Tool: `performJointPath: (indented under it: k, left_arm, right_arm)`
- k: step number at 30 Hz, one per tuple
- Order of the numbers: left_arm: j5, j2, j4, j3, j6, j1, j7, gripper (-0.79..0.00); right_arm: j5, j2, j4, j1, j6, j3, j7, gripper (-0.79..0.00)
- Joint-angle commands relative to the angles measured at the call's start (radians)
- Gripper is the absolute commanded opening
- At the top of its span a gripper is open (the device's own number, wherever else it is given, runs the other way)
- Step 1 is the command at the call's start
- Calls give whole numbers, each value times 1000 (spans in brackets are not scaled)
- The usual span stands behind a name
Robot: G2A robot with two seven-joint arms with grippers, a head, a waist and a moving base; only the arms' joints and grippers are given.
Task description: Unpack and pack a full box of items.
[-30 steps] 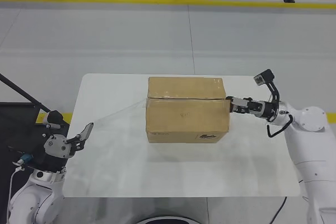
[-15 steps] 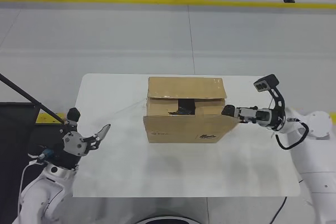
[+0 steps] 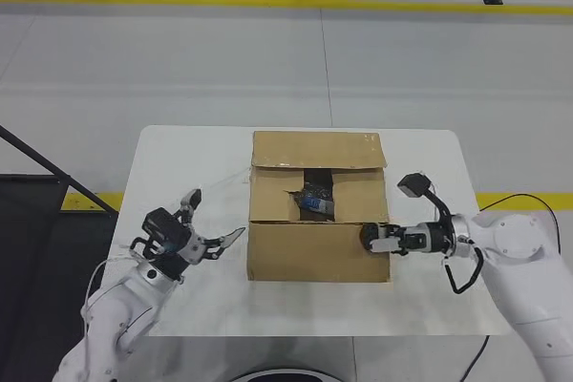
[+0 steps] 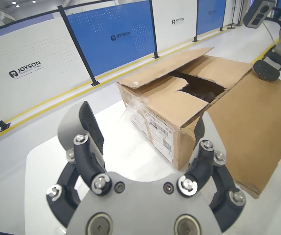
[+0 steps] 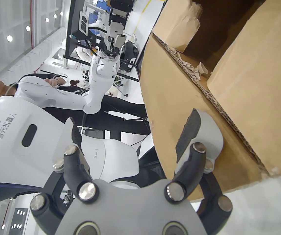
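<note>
While the box (image 3: 272,196) sits in the middle of the bench (image 3: 191,162) with its near long flap spread, both claws hang open beside it
Right claw (image 3: 371,237) is at the right-hand edge of the near flap (image 3: 310,253), fingers wide, the cardboard edge lying between them and one pad (image 5: 188,133) over the flap; left claw (image 3: 217,215) hovers just off the box's near left corner, spread wide with nothing in it; far flap (image 3: 315,149) is folded inward, and between the two short inner flaps (image 3: 358,196) a dark item (image 3: 315,201) shows inside
</note>
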Motion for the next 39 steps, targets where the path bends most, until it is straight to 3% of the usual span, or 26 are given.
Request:
performJointPath:
  k: [1, 4, 8, 11, 22, 28, 34, 39]
  left_arm:
    - [21, 1, 23, 20, -18, -15, -10, 0]
    - [30, 1, 58, 44, -27, -37, -28, 0]
    - [45, 1, 89, 71, -21, -60, -35, 0]
    - [30, -1, 95, 78, 3, -67, -22, 0]
    - [15, -2, 91, 77, 19, -67, -14, 0]
    - [15, -2, 91, 77, 19, -67, -14, 0]
    - [15, -2, 91, 77, 19, -67, -14, 0]
    - [15, -2, 91, 77, 19, -67, -14, 0]
  right_arm:
    - [13, 13, 2, 1, -32, -15, -32, 0]
    - [120, 26, 11, 7, -79, -16, -79, 0]
    - [252, 35, -8, 26, -79, -8, -79, 0]
    - [340, 32, 57, 50, -47, -8, -48, 0]
    - [340, 32, 57, 50, -47, -8, -48, 0]
    - [324, 13, 70, 85, 136, -40, -257, 0]
    - [288, -9, 147, 176, 363, -108, -254, 0]
    - [289, -34, 222, 240, 432, -157, -261, 0]
